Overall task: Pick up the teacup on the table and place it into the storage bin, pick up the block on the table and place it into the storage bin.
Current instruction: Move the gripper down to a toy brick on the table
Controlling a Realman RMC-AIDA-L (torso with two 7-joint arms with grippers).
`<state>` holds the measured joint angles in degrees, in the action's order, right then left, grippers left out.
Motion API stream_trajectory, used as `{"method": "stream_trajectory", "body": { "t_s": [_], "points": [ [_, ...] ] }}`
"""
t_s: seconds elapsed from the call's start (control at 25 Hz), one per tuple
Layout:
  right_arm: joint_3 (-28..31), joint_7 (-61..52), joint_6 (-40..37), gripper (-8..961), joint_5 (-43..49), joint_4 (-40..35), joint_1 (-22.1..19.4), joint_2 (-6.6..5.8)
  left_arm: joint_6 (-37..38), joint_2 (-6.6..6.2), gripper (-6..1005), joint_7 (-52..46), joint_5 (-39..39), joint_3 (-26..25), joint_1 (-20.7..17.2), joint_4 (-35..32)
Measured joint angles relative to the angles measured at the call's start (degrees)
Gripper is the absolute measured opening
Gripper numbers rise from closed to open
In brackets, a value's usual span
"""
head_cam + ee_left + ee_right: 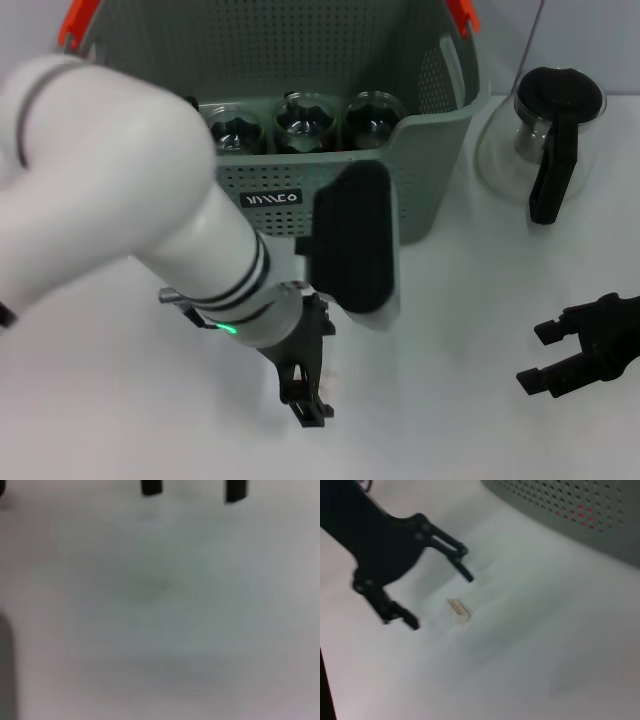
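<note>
Surface: white, matte table (110, 420) across most of the head view; a pale wall visible beyond it.

Left to centre: large white left arm (110, 190) reaching down across the front of the bin. Left gripper (305, 400) low over the table, just in front of the bin. In the right wrist view, left gripper (441, 601) with fingers spread wide, pinching nothing. Small pale block (458, 613) flat on the table, below the gap between the two fingers and nearer the upper one; contact with the fingers not determinable. In the left wrist view, two dark fingertips (151, 487) well apart over bare table.

Centre: storage bin (430, 180), grey-green and perforated, upright at the far side of the table. Orange handle pieces (78, 22) at both top corners; black label (272, 198) on the front wall. Inside, three glass teacups (305, 120) in a row along the front wall.

Right: glass pot (545, 130) with black lid and handle, upright, beside the bin but apart from it. Right gripper (537, 355) near the right edge, above the table, fingers apart and empty.

Obscured: block not clearly identifiable in the head view. Left part of the bin front covered by the arm. Red item behind the bin perforations in the right wrist view, not identifiable.
</note>
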<state>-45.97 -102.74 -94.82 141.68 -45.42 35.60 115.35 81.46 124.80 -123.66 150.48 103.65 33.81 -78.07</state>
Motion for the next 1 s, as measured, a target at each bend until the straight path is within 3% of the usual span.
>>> {"method": "stream_trajectory", "body": {
  "t_s": [0.16,0.56,0.76,1.0],
  "points": [
    [0.0,0.0,0.1,945,0.0,0.0,0.0,0.05,-4.6,0.01,946,-3.6,4.0,5.2,0.4,1.7],
    [0.0,0.0,0.2,945,0.0,0.1,0.0,0.05,-6.2,0.0,879,-6.5,5.5,9.8,1.4,3.1],
    [0.1,0.0,0.3,945,0.0,0.1,0.0,0.05,-6.3,0.01,671,-7.3,6.1,11.2,1.8,3.5],
    [0.1,0.0,0.4,945,0.0,0.1,0.0,0.05,-6.6,0.0,582,-7.6,6.4,11.6,2.0,3.5]
  ]
}}
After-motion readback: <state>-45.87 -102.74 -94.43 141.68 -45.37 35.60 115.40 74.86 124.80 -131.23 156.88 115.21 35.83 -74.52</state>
